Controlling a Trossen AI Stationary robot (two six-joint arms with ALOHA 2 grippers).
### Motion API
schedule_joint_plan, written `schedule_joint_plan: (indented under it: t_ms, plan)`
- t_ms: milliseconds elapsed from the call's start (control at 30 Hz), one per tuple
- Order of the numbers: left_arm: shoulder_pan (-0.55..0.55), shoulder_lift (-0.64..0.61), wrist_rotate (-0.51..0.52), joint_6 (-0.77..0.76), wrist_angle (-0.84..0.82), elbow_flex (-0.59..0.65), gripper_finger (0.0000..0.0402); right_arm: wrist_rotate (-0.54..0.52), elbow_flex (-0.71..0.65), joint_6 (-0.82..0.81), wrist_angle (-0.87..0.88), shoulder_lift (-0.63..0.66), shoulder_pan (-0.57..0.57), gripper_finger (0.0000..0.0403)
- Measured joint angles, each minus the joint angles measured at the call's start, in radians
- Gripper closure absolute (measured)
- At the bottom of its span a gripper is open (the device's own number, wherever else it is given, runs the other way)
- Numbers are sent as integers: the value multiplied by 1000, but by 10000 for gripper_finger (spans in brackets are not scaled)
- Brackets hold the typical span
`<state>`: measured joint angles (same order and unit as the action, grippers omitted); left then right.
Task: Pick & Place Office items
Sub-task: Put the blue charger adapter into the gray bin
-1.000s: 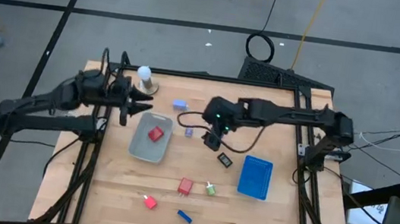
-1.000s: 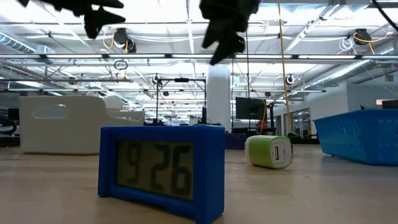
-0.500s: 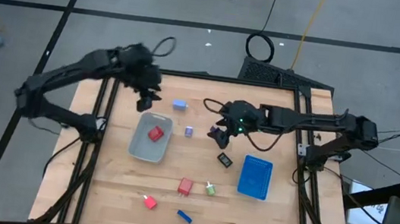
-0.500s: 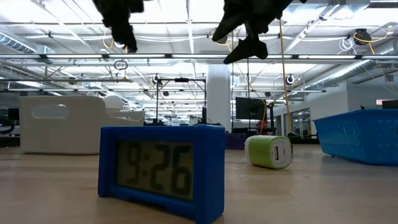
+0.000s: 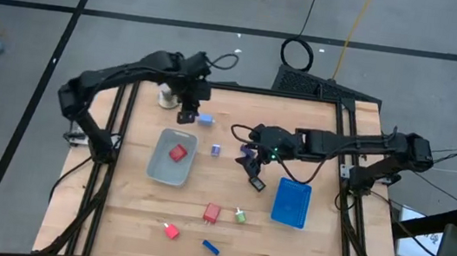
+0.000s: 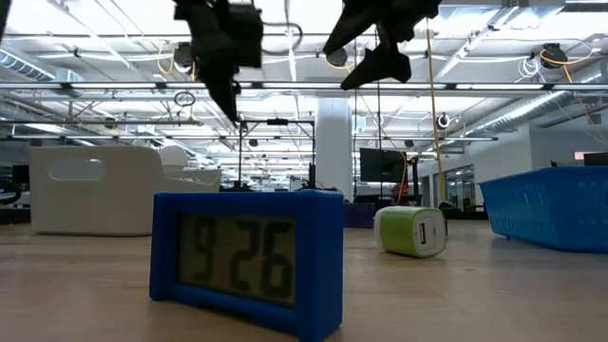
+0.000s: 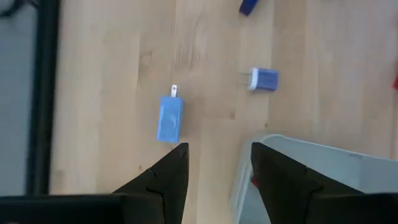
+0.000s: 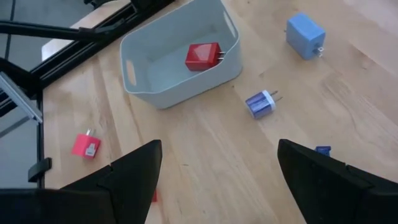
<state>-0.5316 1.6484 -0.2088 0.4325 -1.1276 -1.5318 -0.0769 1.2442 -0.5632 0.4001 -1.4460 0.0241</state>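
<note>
Both arms hanging over the wooden surface (image 5: 138, 222), fingers parted and holding nothing.

The left gripper (image 7: 214, 163) is hovering with its fingers spread, a light blue plug (image 7: 170, 118) lying just ahead of the fingertips and the grey tray (image 7: 311, 168) beside one finger; a red plug (image 5: 177, 152) is sitting inside that tray. A small purple-and-white plug (image 8: 261, 103) is lying between the two grippers. The right gripper (image 8: 217, 174) is hanging with its fingers wide apart above the surface, near a black item (image 5: 257, 182) and the blue tray (image 5: 291, 202). A blue clock (image 6: 247, 258) and a green plug (image 6: 411, 232) are resting on the surface, well apart from both.
</note>
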Motion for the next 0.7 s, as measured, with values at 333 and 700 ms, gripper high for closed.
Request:
schedule_joint_plan:
  t_ms: [333,700]
  plan:
    - [12,192,34,-12,28,0,145,0,0,32,1,0,26,92]
    - [28,289,199,14,155,0,109,-22,-75,40,-71,0,43,92]
